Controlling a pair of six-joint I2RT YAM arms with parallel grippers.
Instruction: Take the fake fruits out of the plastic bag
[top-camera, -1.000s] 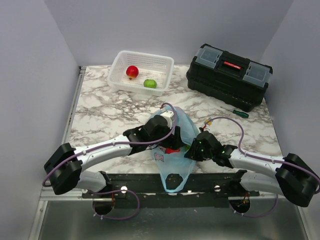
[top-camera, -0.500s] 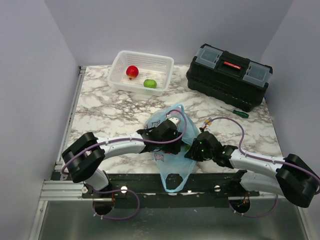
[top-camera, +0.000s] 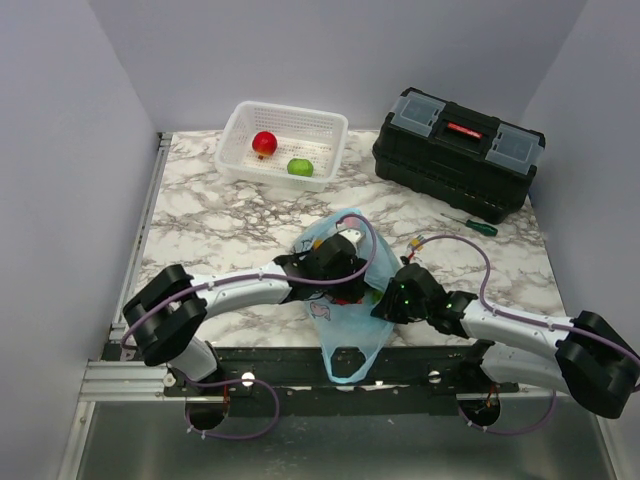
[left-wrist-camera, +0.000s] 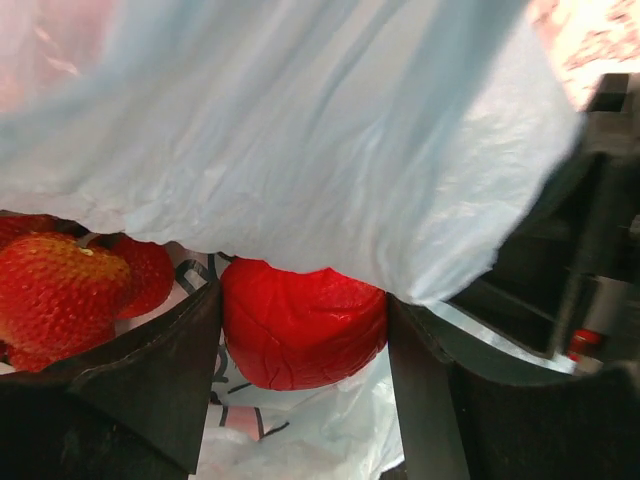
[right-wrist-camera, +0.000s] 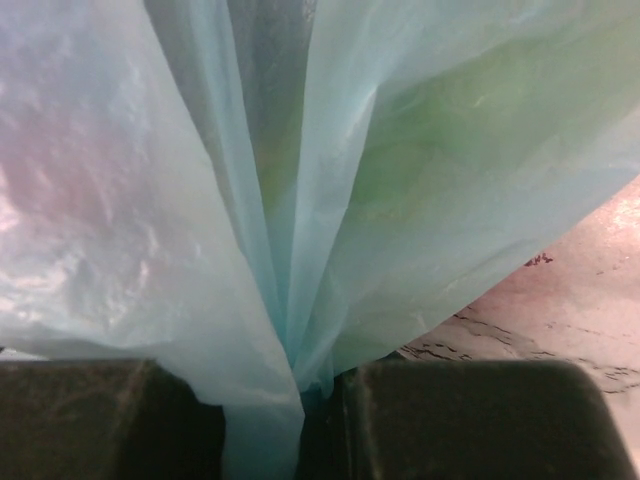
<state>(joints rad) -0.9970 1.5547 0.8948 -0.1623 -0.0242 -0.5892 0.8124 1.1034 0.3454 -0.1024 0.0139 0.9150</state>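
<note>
The light-blue plastic bag (top-camera: 345, 330) lies at the table's near edge between both arms. My left gripper (top-camera: 348, 283) reaches into its mouth. In the left wrist view the left gripper (left-wrist-camera: 303, 370) holds a glossy red fruit (left-wrist-camera: 300, 330), with a finger touching it on each side. Red strawberry-like berries (left-wrist-camera: 60, 300) lie just left of it, under the bag's upper sheet (left-wrist-camera: 300, 130). My right gripper (top-camera: 385, 300) is at the bag's right side. Its jaws (right-wrist-camera: 290, 410) pinch a gathered fold of the bag (right-wrist-camera: 400, 170), and something green shows faintly through the film.
A white lattice basket (top-camera: 296, 106) at the back left holds a red apple (top-camera: 264, 143) and a light-green round fruit (top-camera: 299, 167). A black toolbox (top-camera: 458, 150) stands at the back right, with a green-handled screwdriver (top-camera: 472, 224) in front of it.
My left arm has moved down, deeper into the bag's mouth, and its jaws have narrowed onto the red fruit. The right gripper has kept its pinch on the bag.
</note>
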